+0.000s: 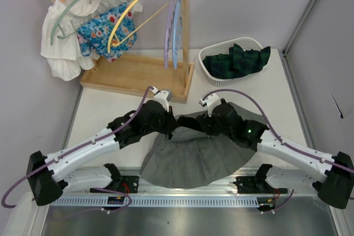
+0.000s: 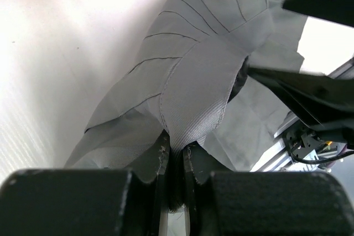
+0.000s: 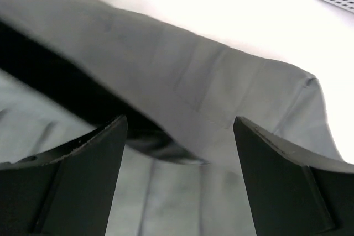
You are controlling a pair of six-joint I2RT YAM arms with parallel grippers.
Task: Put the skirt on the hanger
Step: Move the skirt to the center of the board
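Lying on the white table [image 1: 110,109] near its front edge, between the two arms, the grey pleated skirt [image 1: 188,156] is gripped at its waistband by the left gripper [image 2: 176,156], jaws clamped on the cloth; the right gripper [image 3: 180,131] hangs over a fold, fingers wide apart. Beyond: wooden rack [image 1: 133,73] with hangers [image 1: 133,6]; white basket [image 1: 206,69] of dark plaid cloth

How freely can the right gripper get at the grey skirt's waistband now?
Probably yes. The right gripper is open just over the waistband, with nothing between; the left gripper pinches the skirt further along, out of its way.
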